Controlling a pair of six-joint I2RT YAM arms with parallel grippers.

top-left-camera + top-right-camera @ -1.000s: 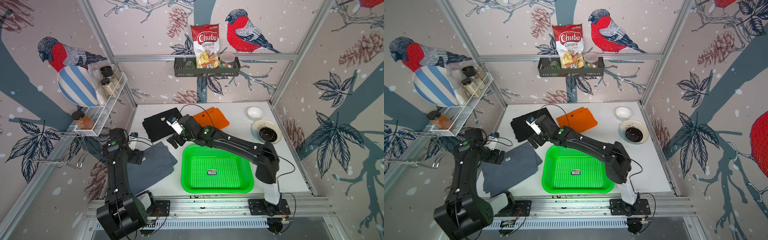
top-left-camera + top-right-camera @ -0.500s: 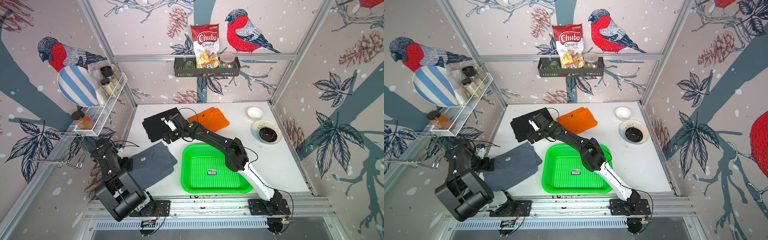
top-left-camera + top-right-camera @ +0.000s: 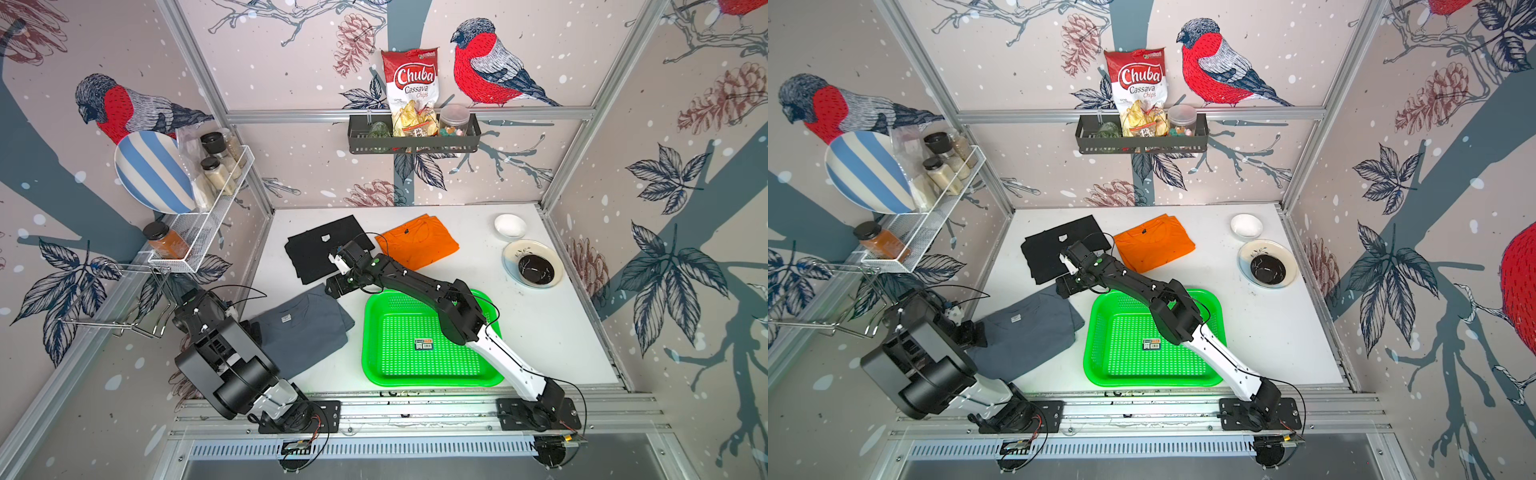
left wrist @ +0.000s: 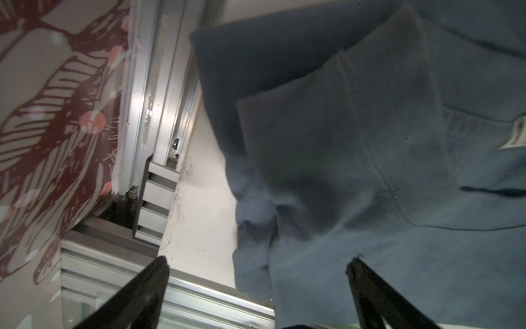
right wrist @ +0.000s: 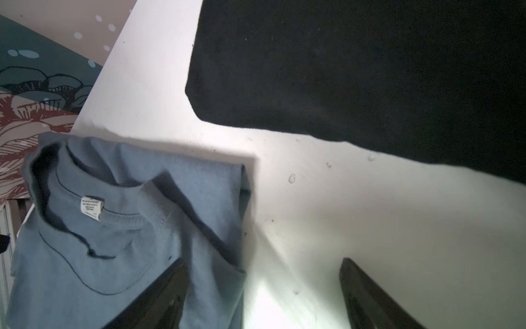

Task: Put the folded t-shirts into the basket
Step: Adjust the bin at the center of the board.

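Note:
Three folded t-shirts lie on the white table: a grey-blue one (image 3: pixel 303 332) (image 3: pixel 1025 328) at the front left, a black one (image 3: pixel 320 249) (image 3: pixel 1059 245) behind it, and an orange one (image 3: pixel 417 245) (image 3: pixel 1154 245) at the back middle. The green basket (image 3: pixel 370 365) (image 3: pixel 1090 361) holds only a small label. My right gripper (image 3: pixel 334 286) (image 5: pixel 263 265) is open and low over the grey-blue shirt's (image 5: pixel 113 228) far right corner, one finger above the cloth, the other above bare table. My left gripper (image 3: pixel 973 332) (image 4: pixel 257 260) is open at that shirt's (image 4: pixel 355 171) left edge, which lies between its jaws.
A white bowl (image 3: pixel 510 226) and a plate with a dark bowl (image 3: pixel 534 266) sit at the back right. A white wire rack (image 3: pixel 208 208) juts from the left wall. A black shelf (image 3: pixel 413 137) hangs on the back wall. The right arm spans the basket's right part.
The left arm has folded down, bringing its gripper to the grey-blue shirt's left edge. The right gripper has come from the black shirt toward the grey-blue shirt's far corner.

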